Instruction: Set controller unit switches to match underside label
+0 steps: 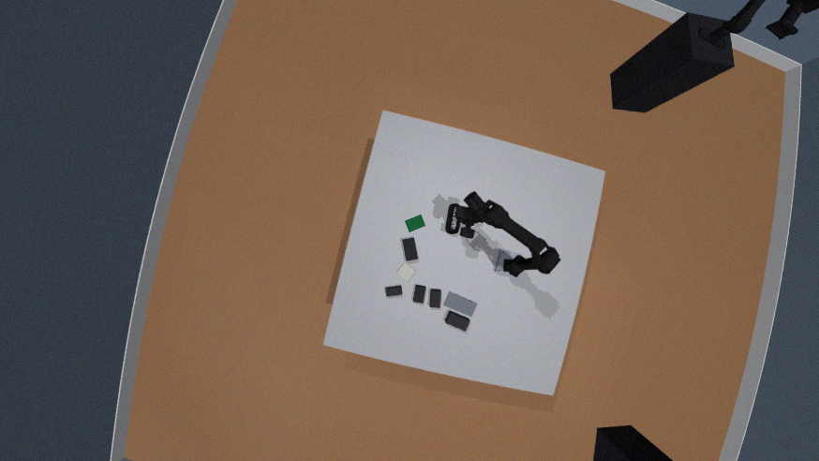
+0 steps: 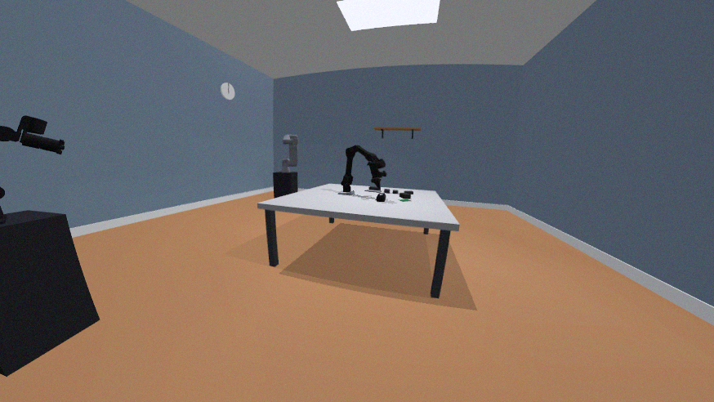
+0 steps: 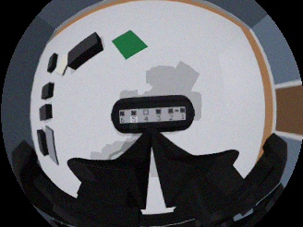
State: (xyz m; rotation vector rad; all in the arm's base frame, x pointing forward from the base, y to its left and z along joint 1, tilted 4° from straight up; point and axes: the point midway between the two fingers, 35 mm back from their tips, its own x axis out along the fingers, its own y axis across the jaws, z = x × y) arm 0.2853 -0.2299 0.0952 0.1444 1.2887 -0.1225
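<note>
Robot arm (image 1: 517, 230) (image 2: 367, 150): one, black throughout, jointed; slender straight links, bulkier rounded joint housings. Gripper (image 2: 377, 185) (image 3: 151, 131): black, two fingers, each a broad, angular wedge tapering to a narrow tip, with a curved, pointed outer shoulder. Surface: dark, mostly plain; finer details too small to tell.

Dark controller unit (image 1: 453, 218) (image 2: 381, 198) (image 3: 153, 126), numbered strip facing up, on bench, switch positions unclear

The tabletop (image 1: 492, 354) (image 2: 350, 207) (image 3: 231, 69) looks smooth and matt; the wall shelf (image 2: 397, 129) looks wooden.
</note>
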